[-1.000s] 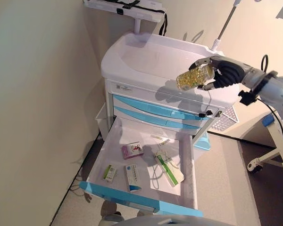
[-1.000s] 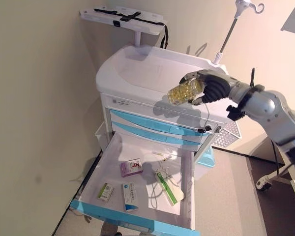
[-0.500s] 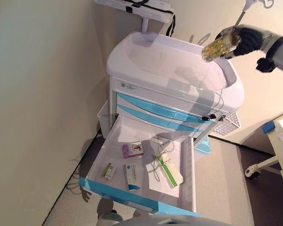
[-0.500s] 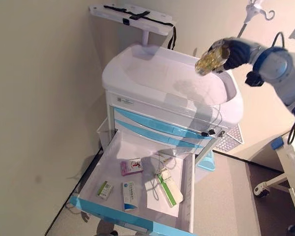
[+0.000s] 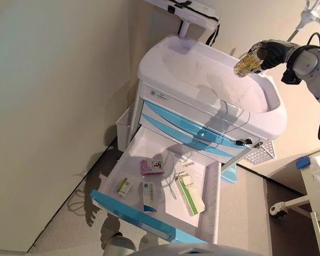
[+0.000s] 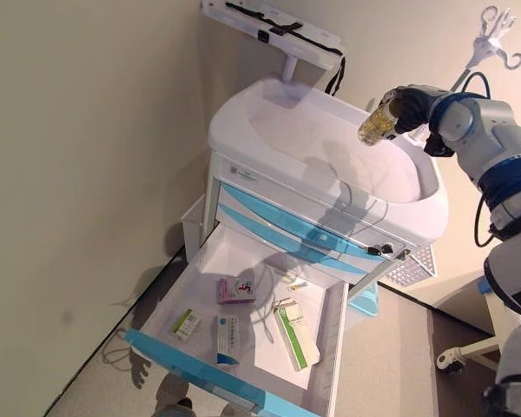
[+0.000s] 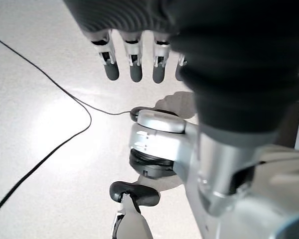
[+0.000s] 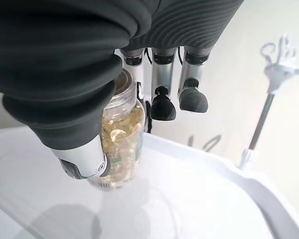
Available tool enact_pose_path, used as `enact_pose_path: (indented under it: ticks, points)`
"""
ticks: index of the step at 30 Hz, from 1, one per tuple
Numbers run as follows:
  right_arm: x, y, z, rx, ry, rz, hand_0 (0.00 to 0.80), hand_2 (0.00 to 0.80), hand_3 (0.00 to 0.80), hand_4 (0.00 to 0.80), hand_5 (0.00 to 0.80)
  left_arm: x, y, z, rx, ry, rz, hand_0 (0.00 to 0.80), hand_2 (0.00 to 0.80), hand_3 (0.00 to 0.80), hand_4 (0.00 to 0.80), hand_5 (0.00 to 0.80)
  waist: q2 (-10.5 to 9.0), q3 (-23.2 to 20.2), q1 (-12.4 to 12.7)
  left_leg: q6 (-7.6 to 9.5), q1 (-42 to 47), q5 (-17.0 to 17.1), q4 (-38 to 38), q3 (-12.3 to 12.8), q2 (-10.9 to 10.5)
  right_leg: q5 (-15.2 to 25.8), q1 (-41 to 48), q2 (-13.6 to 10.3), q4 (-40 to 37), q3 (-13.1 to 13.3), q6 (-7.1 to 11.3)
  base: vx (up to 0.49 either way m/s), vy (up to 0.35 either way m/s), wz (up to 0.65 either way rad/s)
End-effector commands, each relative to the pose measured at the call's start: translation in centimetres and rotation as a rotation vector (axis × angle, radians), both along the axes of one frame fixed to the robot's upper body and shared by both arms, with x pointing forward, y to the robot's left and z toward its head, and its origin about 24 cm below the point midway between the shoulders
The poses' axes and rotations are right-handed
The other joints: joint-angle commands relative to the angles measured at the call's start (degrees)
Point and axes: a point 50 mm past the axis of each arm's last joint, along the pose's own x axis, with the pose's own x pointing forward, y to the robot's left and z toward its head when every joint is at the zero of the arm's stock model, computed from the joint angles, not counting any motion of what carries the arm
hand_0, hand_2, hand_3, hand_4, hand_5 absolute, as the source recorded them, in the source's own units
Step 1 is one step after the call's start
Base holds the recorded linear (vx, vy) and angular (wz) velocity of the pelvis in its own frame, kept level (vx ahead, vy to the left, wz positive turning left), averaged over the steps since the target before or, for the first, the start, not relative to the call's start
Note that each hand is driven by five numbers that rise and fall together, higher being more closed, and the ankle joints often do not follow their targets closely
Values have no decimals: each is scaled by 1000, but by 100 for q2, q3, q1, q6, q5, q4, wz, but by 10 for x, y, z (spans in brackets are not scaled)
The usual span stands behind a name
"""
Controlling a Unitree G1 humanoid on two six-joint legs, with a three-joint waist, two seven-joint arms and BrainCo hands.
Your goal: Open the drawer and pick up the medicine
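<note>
Well, the fingers [image 8: 164, 94] and thumb of the right hand [image 6: 410, 102] are curled round a clear bottle of yellow capsules [image 6: 378, 124], which is clamped between them and carried in the air above the sunken white top of the cart [image 5: 213, 88], near its far right edge. The bottle touches nothing but the hand; from the right wrist view it hangs clear of the white surface beneath it.

Below, the bottom drawer [image 5: 160, 224] stands pulled fully out, its blue front towards the room. Left inside it are a pink box [image 5: 151, 167], a small green-and-white box [image 5: 124, 187], a blue-and-white box [image 5: 149, 193], a long green-striped box [image 5: 189, 194] lying on the bare drawer floor, and what may be a small vial near the back, though that is too small to be sure of.

The left hand [image 7: 134, 55] shows only in its own wrist view, hanging down over the floor with its fingers straight and holding nothing.

So I would judge both parts of the job done: drawer open, medicine picked up and lifted. What seems left, at most, is setting the bottle down somewhere, perhaps on the cart top it hovers over.
</note>
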Motion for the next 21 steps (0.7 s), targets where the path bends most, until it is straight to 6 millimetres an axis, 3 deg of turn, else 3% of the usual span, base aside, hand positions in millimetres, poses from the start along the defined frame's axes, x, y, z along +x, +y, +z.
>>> enact_pose_path:
  ticks: [1, 8, 21]
  points:
    - [-11, -30, 40, -25, -70, -169, 800, 800, 800, 800, 800, 10, 11, 5, 17, -22, 3, 0, 0, 0, 0, 0, -74, -17, 107, -38, -53, -227, 81, -3, 12, 362, -568, -20, 444, -158, 189, 7, -6, 22]
    - [-11, -35, 25, -38, -3, -197, 800, 800, 800, 800, 800, 17, 15, 6, 23, -28, -2, 0, 0, 0, 0, 0, -32, 102, 211, -37, -174, -182, 70, -75, -12, 362, -635, -29, 420, -246, 176, 3, -3, 6]
    - [-18, -63, 1, 60, 57, -313, 800, 800, 800, 800, 800, 28, 10, 6, 4, -48, -42, 0, 0, 0, 0, 0, 122, 261, 359, -32, -336, -134, 96, -189, -60, 379, -717, -34, 371, -330, 178, 4, -7, 5]
